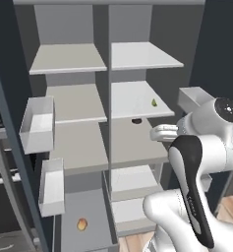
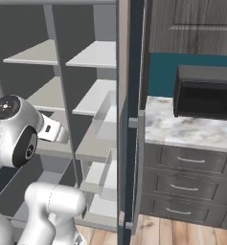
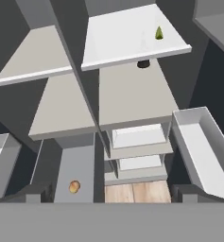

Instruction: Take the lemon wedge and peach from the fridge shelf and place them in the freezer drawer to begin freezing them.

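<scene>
The peach (image 1: 82, 224) already lies in the freezer drawer (image 1: 71, 209) below my gripper (image 3: 108, 196), whose jaws stand wide apart and empty. Next I fetch the lemon wedge (image 3: 159, 33), seemingly upright on the fridge shelf (image 3: 118, 38) ahead, reaching forward.

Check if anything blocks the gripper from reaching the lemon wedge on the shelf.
Nothing visible does. The lemon wedge sits alone near the right edge of its shelf, with open space in front. The small black blob lies on the shelf below, out of the way. The peach already lies in the freezer drawer.
</scene>
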Available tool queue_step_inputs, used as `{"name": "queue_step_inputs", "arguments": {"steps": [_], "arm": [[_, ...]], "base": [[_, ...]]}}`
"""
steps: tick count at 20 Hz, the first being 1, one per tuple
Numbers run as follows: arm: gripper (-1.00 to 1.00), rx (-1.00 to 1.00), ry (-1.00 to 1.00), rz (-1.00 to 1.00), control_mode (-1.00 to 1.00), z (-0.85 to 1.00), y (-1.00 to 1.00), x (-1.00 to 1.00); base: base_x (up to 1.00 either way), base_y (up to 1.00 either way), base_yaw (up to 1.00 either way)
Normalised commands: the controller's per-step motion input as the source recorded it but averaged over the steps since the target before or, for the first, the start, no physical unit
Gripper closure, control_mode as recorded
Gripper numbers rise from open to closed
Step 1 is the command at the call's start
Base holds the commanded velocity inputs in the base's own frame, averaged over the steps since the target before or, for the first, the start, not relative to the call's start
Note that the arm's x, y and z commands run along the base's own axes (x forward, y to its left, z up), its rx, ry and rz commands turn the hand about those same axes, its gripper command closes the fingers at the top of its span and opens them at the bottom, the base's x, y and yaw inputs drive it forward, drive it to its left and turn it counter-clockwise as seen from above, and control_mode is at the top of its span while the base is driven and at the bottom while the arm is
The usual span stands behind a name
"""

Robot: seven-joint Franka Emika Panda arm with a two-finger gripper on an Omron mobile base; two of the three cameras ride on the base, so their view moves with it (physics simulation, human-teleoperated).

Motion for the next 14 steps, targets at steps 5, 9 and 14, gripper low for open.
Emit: {"name": "queue_step_inputs", "arguments": {"steps": [5,9,14], "arm": [[-1.0,0.0,0.0,0.0,1.0,0.0,0.0,0.0],[-1.0,0.0,0.0,0.0,1.0,0.0,0.0,0.0],[-1.0,0.0,0.0,-0.03,-1.0,0.02,-0.06,0.0]], "base": [[0.67,-0.12,0.0],[0.56,-0.11,0.0],[0.0,-0.18,-0.01]]}}
